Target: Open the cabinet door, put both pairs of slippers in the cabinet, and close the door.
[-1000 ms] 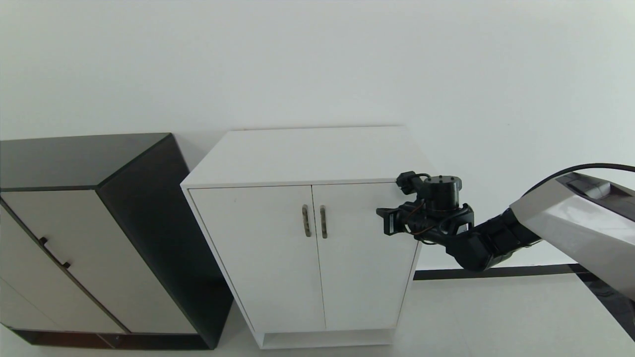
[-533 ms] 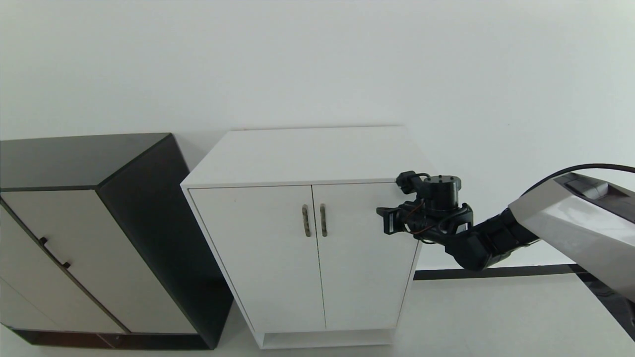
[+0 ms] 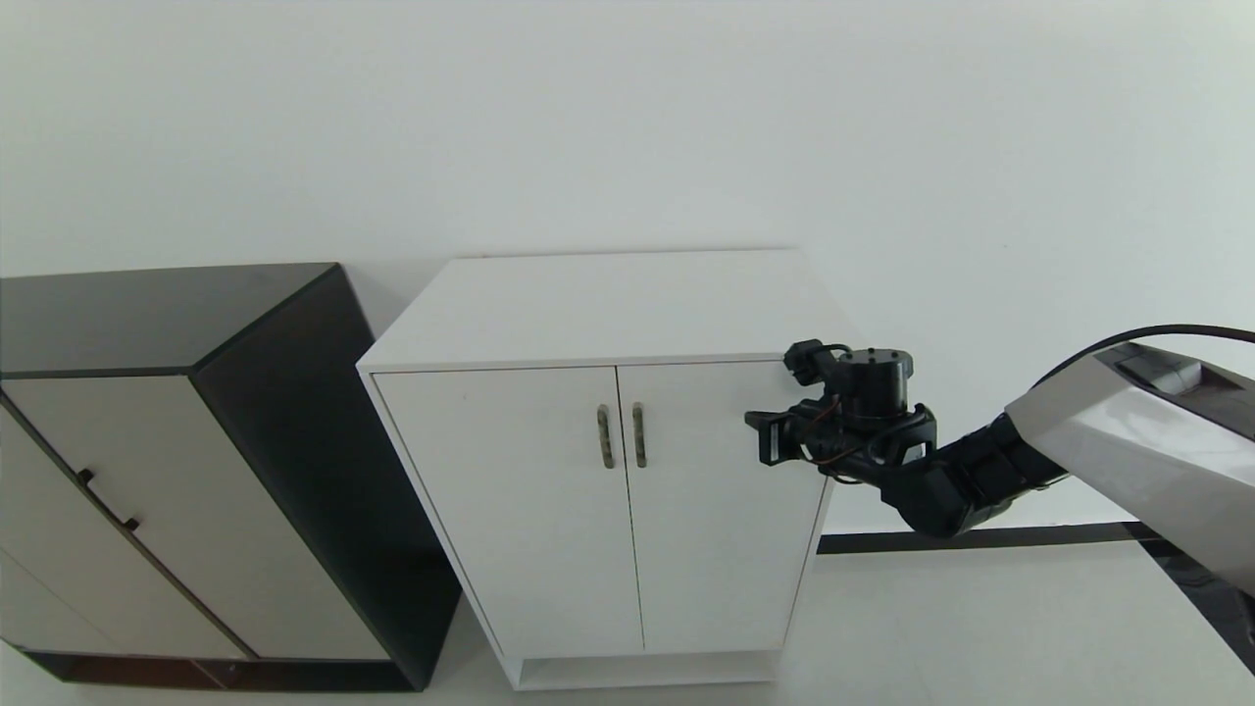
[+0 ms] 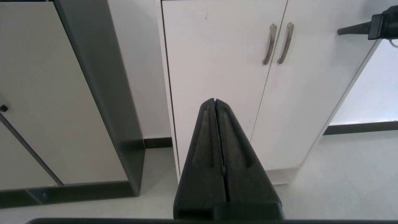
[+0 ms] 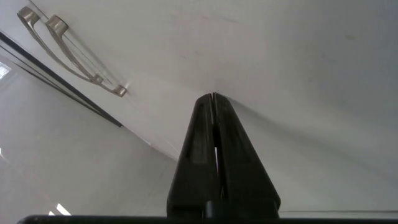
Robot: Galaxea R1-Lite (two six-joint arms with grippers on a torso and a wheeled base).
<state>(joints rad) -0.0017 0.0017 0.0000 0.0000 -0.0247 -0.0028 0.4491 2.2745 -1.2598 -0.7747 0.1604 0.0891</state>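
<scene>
Cabinet [image 3: 608,304], white and two-doored, is standing against the wall [image 3: 627,118] with both doors shut. It is straight ahead of the left tool [image 4: 214,107], which is hanging well back from it, its two fingers pressed flat together and gripping nothing. Off to that tool's left, a dark cabinet [image 3: 279,412] with pale doors is sitting just beside the white one. The left door [image 3: 520,510] is facing the left tool head-on. A pair of slim metal handles [image 3: 622,437] is running upright on either side of the centre seam, above and to the right of the left tool's tip. Farther right, the right tool [image 3: 763,438] is pointing at the upper outer part of the right door [image 3: 716,549], with the handles well off to its left. Its fingers are likewise closed tight on nothing. Seen from the right wrist, its tip is sitting close up against the door's face; whether it is touching cannot be told.
</scene>
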